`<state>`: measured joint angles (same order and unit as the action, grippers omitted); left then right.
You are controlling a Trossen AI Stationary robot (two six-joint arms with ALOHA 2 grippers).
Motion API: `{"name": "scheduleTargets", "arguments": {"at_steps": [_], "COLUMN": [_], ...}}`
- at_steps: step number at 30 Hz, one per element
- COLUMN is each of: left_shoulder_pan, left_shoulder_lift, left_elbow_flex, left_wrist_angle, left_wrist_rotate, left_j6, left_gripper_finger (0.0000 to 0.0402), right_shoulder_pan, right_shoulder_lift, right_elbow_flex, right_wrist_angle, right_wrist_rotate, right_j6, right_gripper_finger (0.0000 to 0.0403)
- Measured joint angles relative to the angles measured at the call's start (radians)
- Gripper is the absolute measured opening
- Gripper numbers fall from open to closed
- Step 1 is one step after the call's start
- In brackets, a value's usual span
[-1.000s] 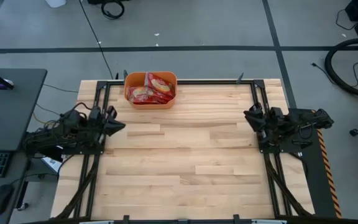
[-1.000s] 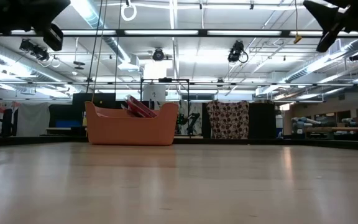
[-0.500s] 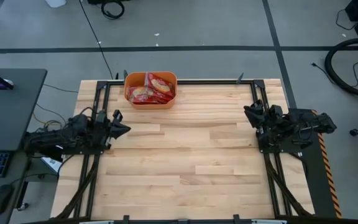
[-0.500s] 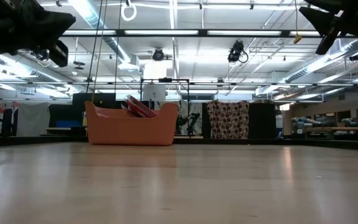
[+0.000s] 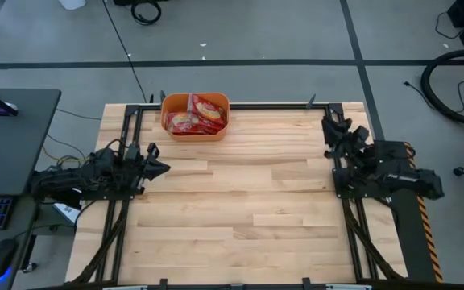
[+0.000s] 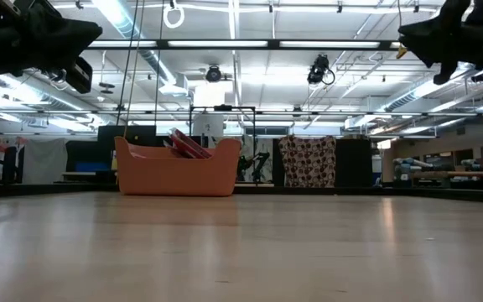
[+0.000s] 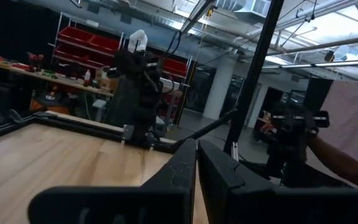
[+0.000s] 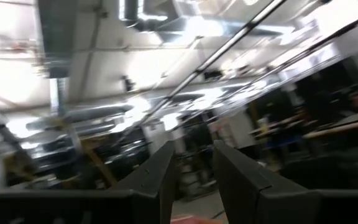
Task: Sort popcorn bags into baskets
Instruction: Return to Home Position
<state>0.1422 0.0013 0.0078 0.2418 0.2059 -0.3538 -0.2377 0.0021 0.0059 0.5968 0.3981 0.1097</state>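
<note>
One orange tub (image 5: pixel 195 138), plastic, rectangular with rounded corners and raised walls. Standing upright on the table (image 5: pixel 248 201) against the far edge, nearer the far-left corner than the far-right. Long axis along that far edge, open side up.

Inside it, the popcorn bags (image 5: pixel 199 113): flat red packets with cream-yellow centre pictures and pale lettering, overlapping. Count not readable. From above, one face toward the tub's left end, long axis roughly along the tub. Another toward the right end, turned diagonal. From table height, red packet edges (image 6: pixel 188 143) leaning above the rim, tilted rather than flat.

At the left edge of the table, about midway along it, the left gripper (image 5: pixel 162 167), raised off the wood and pointing toward the right edge. Fingers (image 7: pixel 179 171) closed to a thin slit, nothing between them.

Near the right edge, toward the far-right corner, the right gripper (image 5: pixel 332 126), also raised, pointing toward the far edge. Fingers (image 8: pixel 163 168) parted by a narrow gap, gripping nothing.

Both well apart from the orange tub.
</note>
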Motion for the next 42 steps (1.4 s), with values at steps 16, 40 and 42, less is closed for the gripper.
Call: {"name": "scheduleTargets", "arguments": {"at_steps": [16, 40, 42], "left_shoulder_pan": [-0.098, -0.068, -0.068], "left_shoulder_lift": [0.000, 0.000, 0.000], "left_elbow_flex": [0.000, -0.001, -0.001], "left_wrist_angle": [0.000, 0.000, 0.000], "left_wrist_rotate": [-0.003, -0.003, -0.003], "left_j6": [0.000, 0.000, 0.000], "left_gripper_finger": [0.0023, 0.0023, 0.0023], "right_shoulder_pan": [-0.110, -0.110, -0.110], "right_shoulder_lift": [0.002, 0.055, 0.055], "right_elbow_flex": [0.000, 0.001, 0.001], "right_wrist_angle": [0.000, -0.523, -0.521], "right_wrist_rotate": [0.000, -0.007, -0.007], "right_j6": [0.000, -0.008, -0.008], "right_gripper_finger": [0.0113, 0.0113, 0.0113]}}
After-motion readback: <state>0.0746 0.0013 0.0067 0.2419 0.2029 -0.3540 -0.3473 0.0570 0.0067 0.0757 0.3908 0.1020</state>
